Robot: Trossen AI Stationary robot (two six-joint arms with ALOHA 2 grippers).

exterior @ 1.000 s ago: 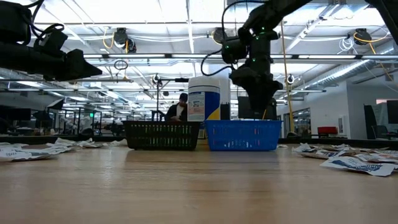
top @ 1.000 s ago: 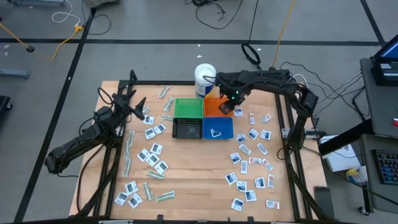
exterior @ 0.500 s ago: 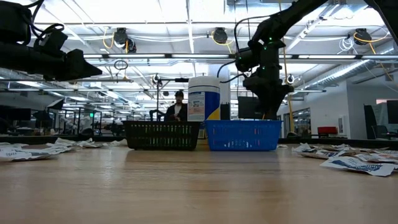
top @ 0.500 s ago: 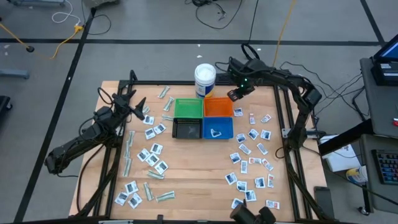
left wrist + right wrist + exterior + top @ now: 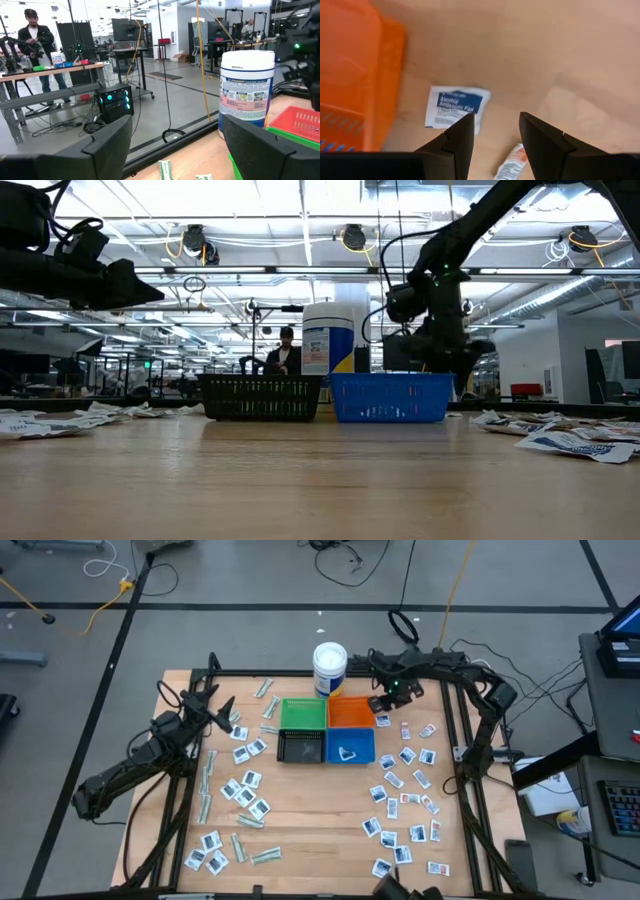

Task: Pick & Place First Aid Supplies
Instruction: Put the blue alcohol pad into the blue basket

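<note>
First aid packets lie flat and scattered on the wooden table, one group on the left [image 5: 245, 790] and one on the right [image 5: 405, 805]. My right gripper [image 5: 386, 703] points down, open, just right of the orange bin [image 5: 350, 712]. In the right wrist view its fingers [image 5: 496, 120] hang above a white packet with blue print [image 5: 455, 106] beside the bin's wall [image 5: 355, 75]. They touch nothing. A red-printed packet [image 5: 512, 162] lies close by. My left gripper [image 5: 222, 712] waits open at the table's left, held level [image 5: 175, 145].
Green [image 5: 303, 713], black [image 5: 300, 746] and blue [image 5: 350, 745] bins stand with the orange one at the table's middle. The blue bin holds a white packet. A white tub [image 5: 330, 667] stands behind them. A person [image 5: 32, 40] stands in the room beyond the table.
My right gripper has left the space above the orange bin, gone toward the table's right edge and sunk lower beside the bin, rolling about its own axis as it went. No packet has moved.
</note>
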